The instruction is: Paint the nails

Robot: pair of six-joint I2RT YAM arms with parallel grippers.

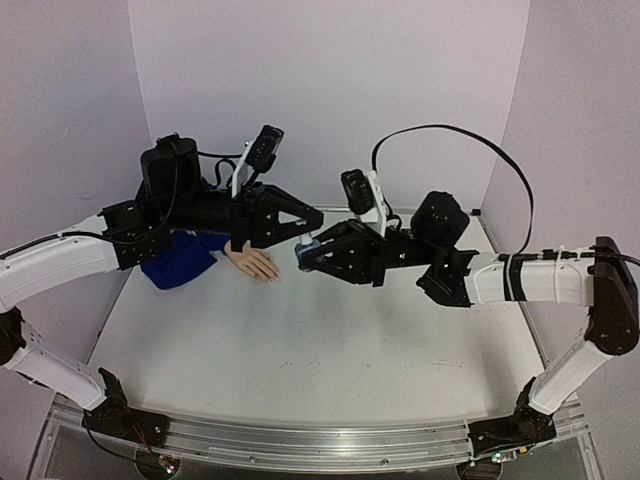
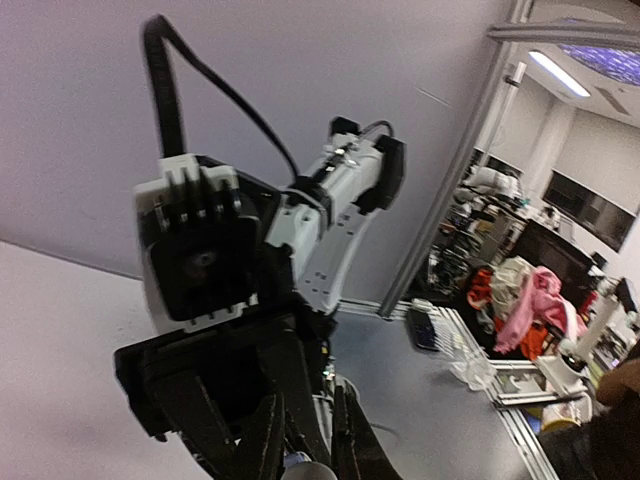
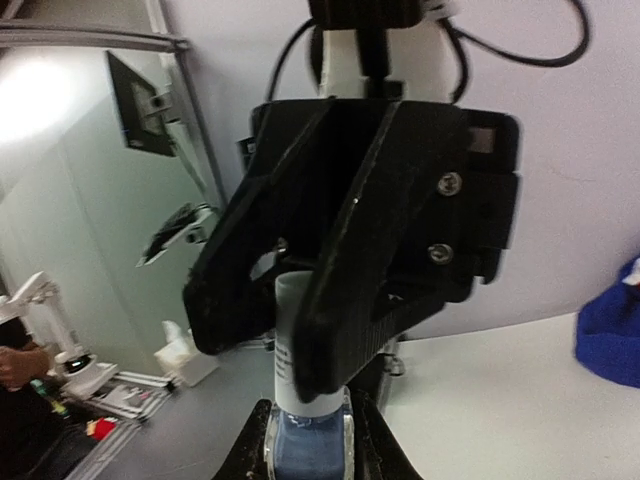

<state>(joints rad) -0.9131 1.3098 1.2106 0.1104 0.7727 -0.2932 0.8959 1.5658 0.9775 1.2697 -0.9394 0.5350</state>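
Top external view: the bottle (image 1: 311, 246) is gripped at its base by the right end effector (image 1: 303, 257), its cap (image 3: 284, 350) pinched by the left end effector (image 1: 312, 232). The nails (image 1: 271, 275) are seen just left of both, on a mannequin hand (image 1: 252, 262) laid on the counter (image 1: 350, 340), fingertips towards the bottle, nearer the left end effector.

Left tool (image 1: 314, 230) and right tool (image 1: 304, 256), both clamped, meet tip-to-tip.

Tiny nails (image 1: 271, 275) at fingertips of peach mannequin hand (image 1: 252, 261)
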